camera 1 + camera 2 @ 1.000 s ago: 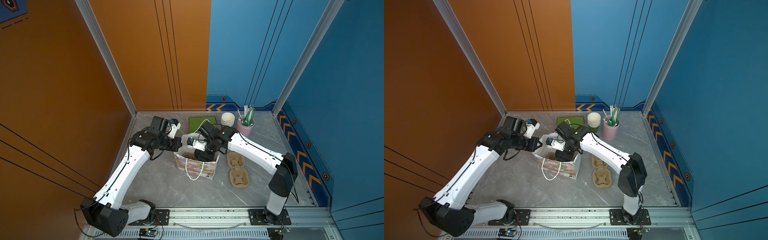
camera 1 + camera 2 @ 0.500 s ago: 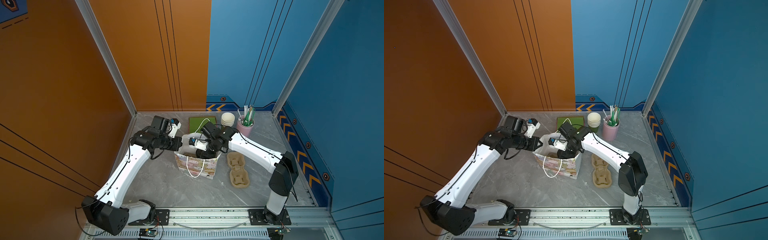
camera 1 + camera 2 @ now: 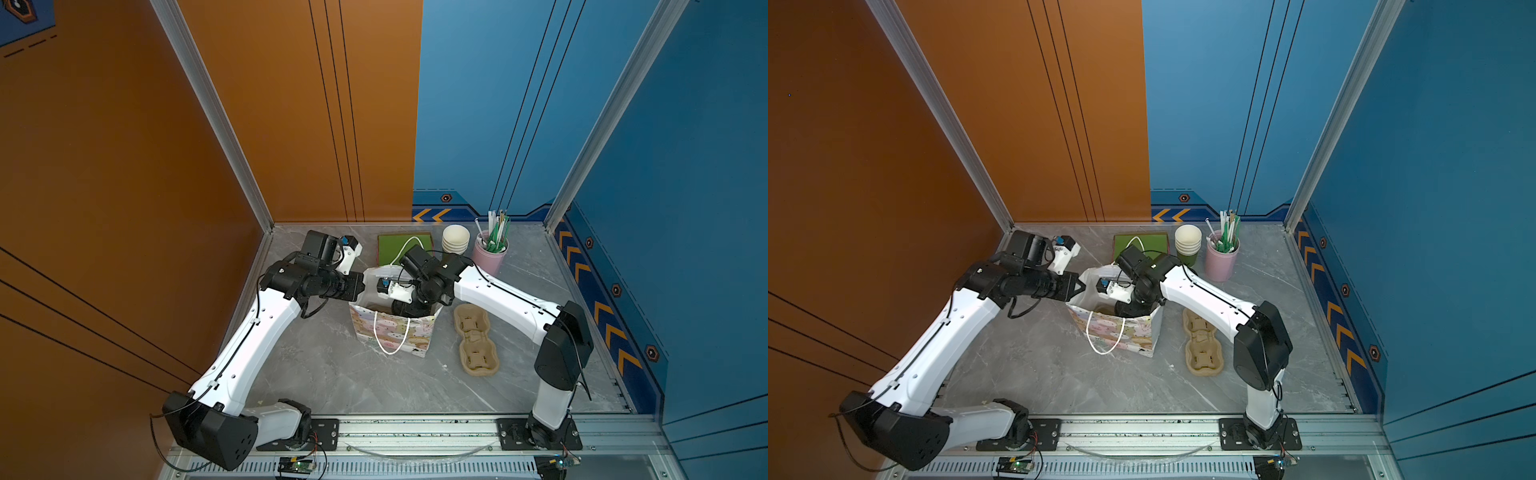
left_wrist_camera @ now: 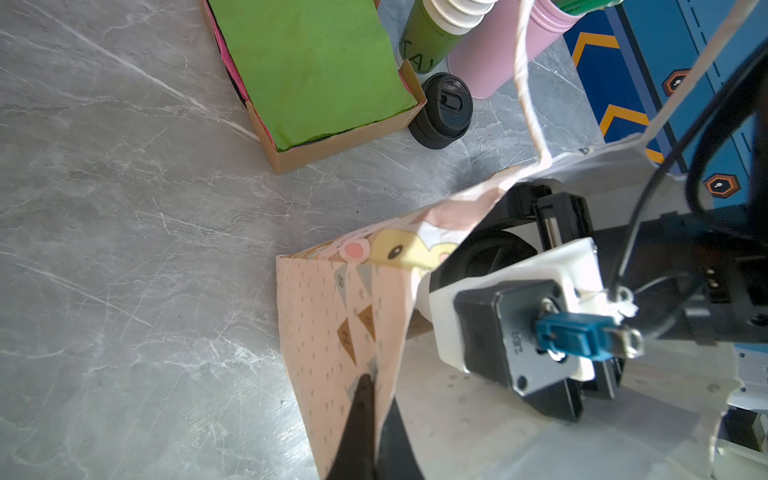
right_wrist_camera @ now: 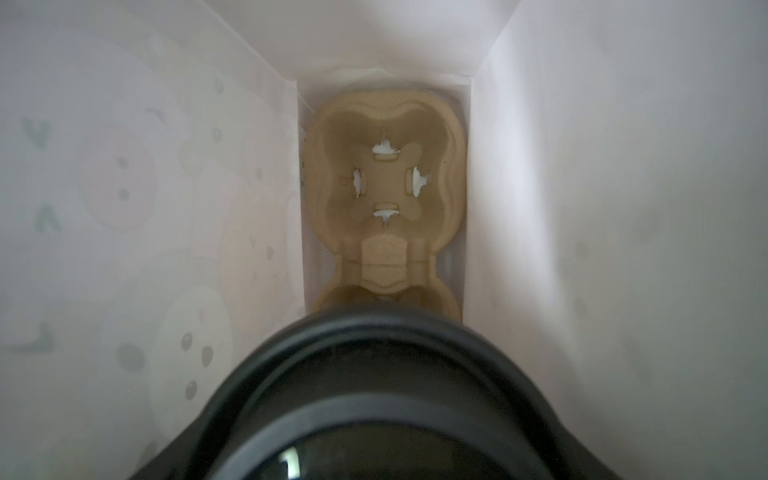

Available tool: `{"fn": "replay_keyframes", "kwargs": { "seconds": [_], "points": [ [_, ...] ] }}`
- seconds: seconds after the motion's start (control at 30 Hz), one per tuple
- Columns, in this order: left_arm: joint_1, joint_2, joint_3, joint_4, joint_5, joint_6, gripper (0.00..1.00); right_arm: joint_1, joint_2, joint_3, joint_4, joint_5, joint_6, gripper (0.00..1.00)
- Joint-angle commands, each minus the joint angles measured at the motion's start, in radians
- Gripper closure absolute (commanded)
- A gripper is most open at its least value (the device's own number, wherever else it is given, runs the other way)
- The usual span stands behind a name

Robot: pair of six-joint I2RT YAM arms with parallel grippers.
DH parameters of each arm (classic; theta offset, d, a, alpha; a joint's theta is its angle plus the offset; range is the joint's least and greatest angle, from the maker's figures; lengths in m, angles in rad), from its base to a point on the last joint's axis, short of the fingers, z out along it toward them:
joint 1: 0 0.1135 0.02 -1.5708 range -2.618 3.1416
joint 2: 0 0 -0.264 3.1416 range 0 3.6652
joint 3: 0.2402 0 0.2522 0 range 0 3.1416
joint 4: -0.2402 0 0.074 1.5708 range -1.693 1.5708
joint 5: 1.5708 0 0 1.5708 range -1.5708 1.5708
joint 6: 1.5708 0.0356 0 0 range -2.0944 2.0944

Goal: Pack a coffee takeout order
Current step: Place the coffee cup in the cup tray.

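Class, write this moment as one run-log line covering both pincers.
left pincer: shut on paper bag rim | right pincer: inside bag, gripping lidded cup | pulp carrier: on bag floor below cup

Blurred, edge-cropped black lid (image 5: 376, 399) before nearer well of carrier (image 5: 386, 178)

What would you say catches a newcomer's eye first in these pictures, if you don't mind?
The cartoon-printed paper bag at mid-table, its rim pinched open by the left gripper. The right gripper reaches down into it with a black-lidded cup, above a pulp carrier on the bag's bottom. A bright green napkin lies in a box behind it.
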Motion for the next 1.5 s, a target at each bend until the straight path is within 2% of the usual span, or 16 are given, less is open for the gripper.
{"fn": "replay_keyframes", "kwargs": {
  "seconds": [0.0, 0.57, 1.47],
  "points": [
    [0.002, 0.006, 0.027, 0.01, -0.004, 0.015, 1.0, 0.01, 0.031, 0.001, -0.021, 0.034, -0.028, 0.13],
    [0.006, 0.008, 0.026, 0.01, -0.002, 0.015, 1.0, 0.024, 0.099, 0.056, -0.076, 0.063, -0.037, 0.12],
    [0.01, 0.001, 0.016, 0.01, 0.0, 0.014, 1.0, 0.032, 0.096, 0.079, -0.094, 0.079, -0.044, 0.08]
  ]
}}
